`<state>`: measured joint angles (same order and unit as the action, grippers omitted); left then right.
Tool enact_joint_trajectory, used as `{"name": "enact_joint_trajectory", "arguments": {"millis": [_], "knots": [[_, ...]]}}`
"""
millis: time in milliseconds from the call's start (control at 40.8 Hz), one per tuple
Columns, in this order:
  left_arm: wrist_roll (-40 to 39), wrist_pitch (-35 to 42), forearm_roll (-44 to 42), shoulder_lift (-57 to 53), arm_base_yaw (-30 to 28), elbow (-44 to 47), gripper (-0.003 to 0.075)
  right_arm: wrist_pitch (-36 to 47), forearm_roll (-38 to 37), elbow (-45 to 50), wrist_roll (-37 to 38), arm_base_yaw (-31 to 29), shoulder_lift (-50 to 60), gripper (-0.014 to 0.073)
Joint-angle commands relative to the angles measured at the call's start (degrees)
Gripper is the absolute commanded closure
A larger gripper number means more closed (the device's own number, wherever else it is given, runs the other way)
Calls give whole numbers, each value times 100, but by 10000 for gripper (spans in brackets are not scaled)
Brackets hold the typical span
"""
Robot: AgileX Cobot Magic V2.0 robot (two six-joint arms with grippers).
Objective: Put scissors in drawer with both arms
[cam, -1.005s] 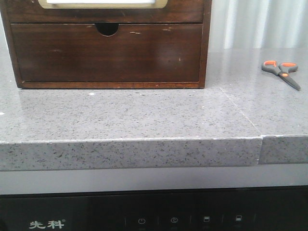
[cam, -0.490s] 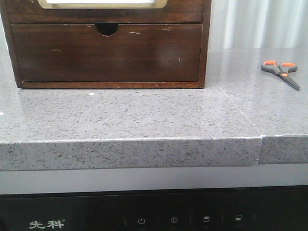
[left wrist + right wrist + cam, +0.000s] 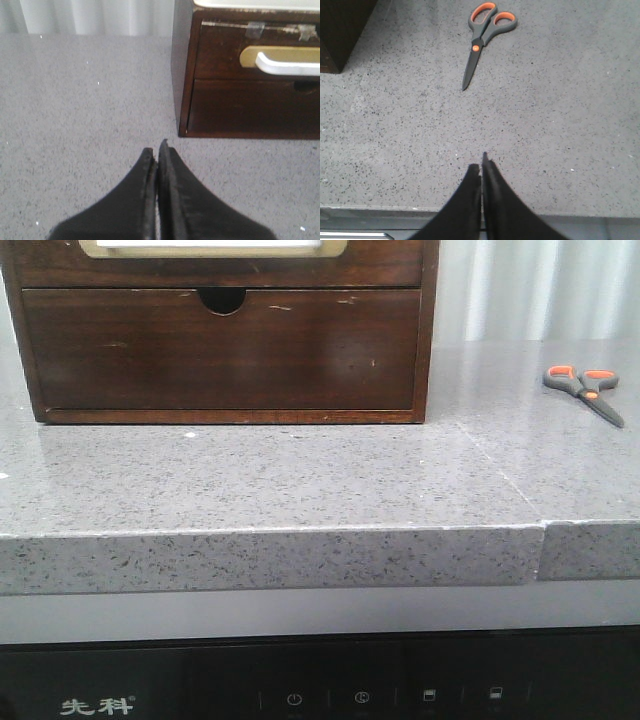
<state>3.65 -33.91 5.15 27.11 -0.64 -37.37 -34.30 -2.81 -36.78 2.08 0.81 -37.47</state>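
Note:
The scissors (image 3: 585, 390), with orange-and-grey handles and dark blades, lie flat on the grey counter at the right, also in the right wrist view (image 3: 482, 37). The drawer (image 3: 215, 248) with the white tan-framed panel is at the top of the wooden cabinet, closed; its handle shows in the left wrist view (image 3: 282, 62). My left gripper (image 3: 156, 150) is shut and empty, over the counter to the left of the cabinet's corner. My right gripper (image 3: 481, 164) is shut and empty near the counter's front edge, well short of the scissors. Neither gripper shows in the front view.
The dark wooden cabinet (image 3: 425, 340) stands at the back left of the grey speckled counter (image 3: 300, 480). Its lower plain drawer (image 3: 220, 350) has a half-round notch. A seam (image 3: 500, 465) crosses the counter at the right. The counter's front edge (image 3: 270, 560) drops to an appliance panel.

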Motion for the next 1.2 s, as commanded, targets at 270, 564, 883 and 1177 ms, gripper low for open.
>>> {"name": "enact_joint_trajectory", "arguments": {"millis": [270,564,883,1177], "knots": [[-43,653,1153,533,-7,-195,176,411,-109,-182,-87,-12,-32,45],[-43,975,3831,1412,-7,-195,177,359,-109,-182,-87,-12,-32,44],[911,721,6111,2515,227,-195,177,359,-109,-182,-87,-12,-32,44],[3560,22,9280,3372,268,-216,177,359,-109,-182,-87,-12,-32,44]]}}
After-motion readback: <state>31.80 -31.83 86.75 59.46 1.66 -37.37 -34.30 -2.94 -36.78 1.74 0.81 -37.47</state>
